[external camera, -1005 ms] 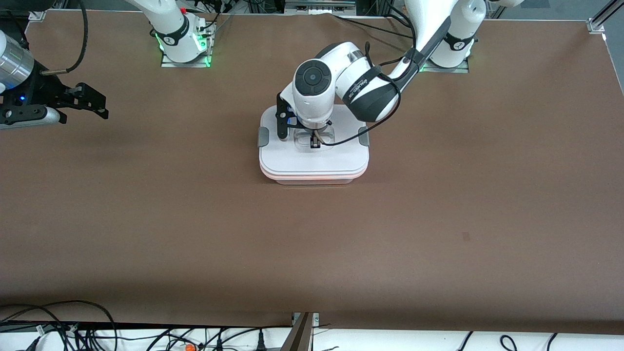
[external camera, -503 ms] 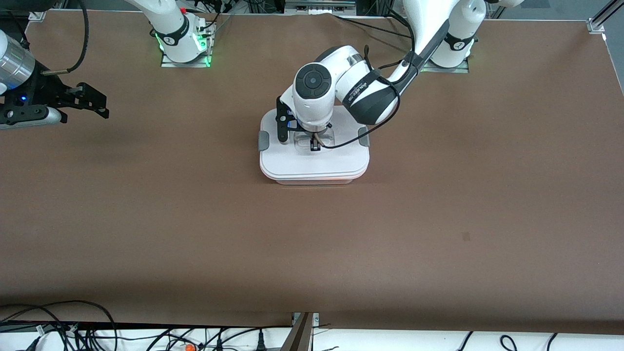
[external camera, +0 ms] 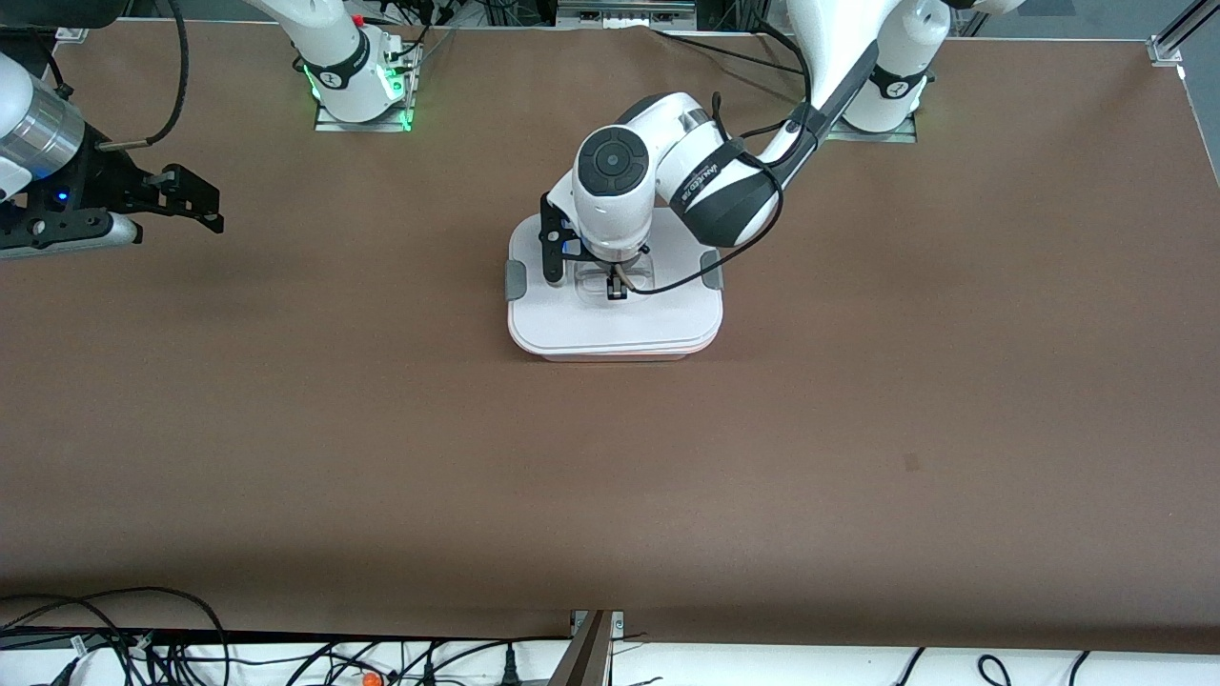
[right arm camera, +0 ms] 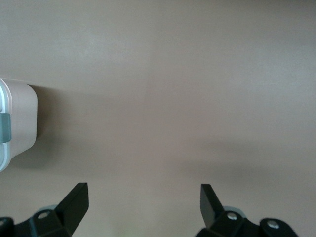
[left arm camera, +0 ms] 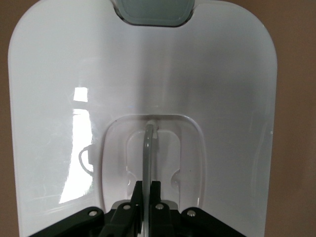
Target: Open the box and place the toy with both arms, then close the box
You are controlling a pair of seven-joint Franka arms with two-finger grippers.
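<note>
With the toy out of sight, the left gripper (left arm camera: 146,190) is pinching the clear handle (left arm camera: 148,148) of the lid (external camera: 615,319) sitting on the box (external camera: 615,353) directly beneath it, closing already done, while the right gripper (right arm camera: 143,200) is waiting, wide open and empty, over bare table (external camera: 286,429) beside the box.

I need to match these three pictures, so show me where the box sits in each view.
Front view: the box sits mid-table, under the left gripper.
Left wrist view: its white lid fills the picture, jaws shut on the clear handle.
Right wrist view: only a corner shows at the edge.
Shared landmark: the grey side clip.
</note>
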